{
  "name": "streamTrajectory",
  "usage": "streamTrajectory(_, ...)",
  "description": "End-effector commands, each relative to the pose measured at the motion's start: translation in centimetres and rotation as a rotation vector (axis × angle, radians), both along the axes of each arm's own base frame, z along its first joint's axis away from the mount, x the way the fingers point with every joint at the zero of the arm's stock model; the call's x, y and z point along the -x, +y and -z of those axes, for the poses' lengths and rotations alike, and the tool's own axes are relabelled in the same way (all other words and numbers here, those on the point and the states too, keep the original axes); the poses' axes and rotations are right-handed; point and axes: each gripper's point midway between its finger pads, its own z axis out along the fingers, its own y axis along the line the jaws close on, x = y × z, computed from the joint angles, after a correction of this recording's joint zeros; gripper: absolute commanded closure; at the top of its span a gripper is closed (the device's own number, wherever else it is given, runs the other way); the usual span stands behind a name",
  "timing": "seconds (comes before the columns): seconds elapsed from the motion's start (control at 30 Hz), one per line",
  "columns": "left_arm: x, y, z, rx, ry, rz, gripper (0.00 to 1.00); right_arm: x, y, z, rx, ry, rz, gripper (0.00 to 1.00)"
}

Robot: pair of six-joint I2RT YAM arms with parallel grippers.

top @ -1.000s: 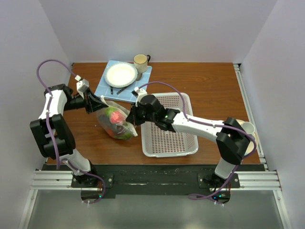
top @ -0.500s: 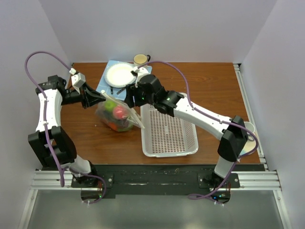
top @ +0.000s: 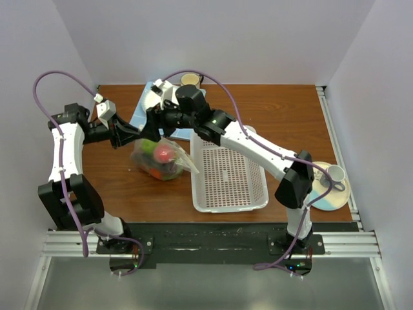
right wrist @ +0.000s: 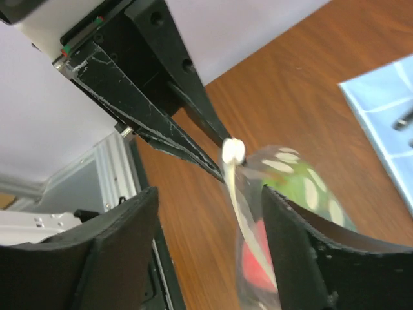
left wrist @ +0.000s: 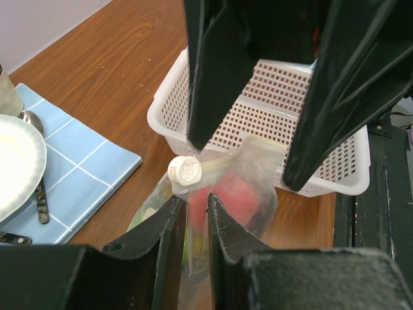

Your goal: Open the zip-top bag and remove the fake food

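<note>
well, the left gripper (left wrist: 195,205) holds its 2 fingers narrow on the top edge of the zip-top bag (top: 161,161), pinching it just beside the white round knob (left wrist: 186,170) at the end of the zip strip. the right gripper (right wrist: 210,203) stands wide, 1 finger on each side of that strip, clamping nothing. the bag sags from the pinch over the wooden table (top: 271,110), just left of the white basket (top: 229,187), with the fake food (top: 166,153), red and green, inside it.
</note>
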Motion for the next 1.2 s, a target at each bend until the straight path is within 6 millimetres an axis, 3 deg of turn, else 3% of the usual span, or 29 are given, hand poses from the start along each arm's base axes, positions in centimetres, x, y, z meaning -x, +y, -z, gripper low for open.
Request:
streamTrajectory(0.0, 0.6, -0.6, -2.4, 0.052, -0.081, 0.009, 0.75, 1.0, 1.6, -0.3, -0.04, 0.03, -0.129, 0.37)
streamTrajectory(0.13, 0.6, -0.5, -2.1, 0.039, -0.081, 0.008, 0.75, 0.5, 1.8, 0.4, -0.06, 0.063, -0.136, 0.45)
streamTrajectory(0.6, 0.4, -0.4, -1.3, 0.038, -0.058, 0.008, 0.75, -1.5, 1.9, -0.6, -0.136, 0.068, -0.12, 0.46)
streamTrajectory(0.7, 0.4, -0.4, -0.9, 0.032, -0.051, 0.007, 0.75, -2.2, 1.8, -0.6, -0.151, 0.079, -0.108, 0.52)
streamTrajectory(0.9, 0.4, -0.3, -0.6, 0.028, -0.045, 0.005, 0.74, -2.5, 1.6, -0.5, -0.166, 0.089, -0.105, 0.74)
streamTrajectory(1.0, 0.4, -0.3, -0.6, 0.031, -0.044, 0.007, 0.74, -2.6, 1.5, -0.4, -0.162, 0.098, -0.093, 0.8)
streamTrajectory(1.07, 0.3, -0.3, -0.6, 0.033, -0.045, 0.006, 0.74, -2.4, 1.5, 0.1, -0.155, 0.109, -0.092, 0.79)
streamTrajectory(1.17, 0.4, -0.4, -0.5, 0.033, -0.043, 0.007, 0.74, -2.4, 1.4, 0.9, -0.142, 0.119, -0.09, 0.69)
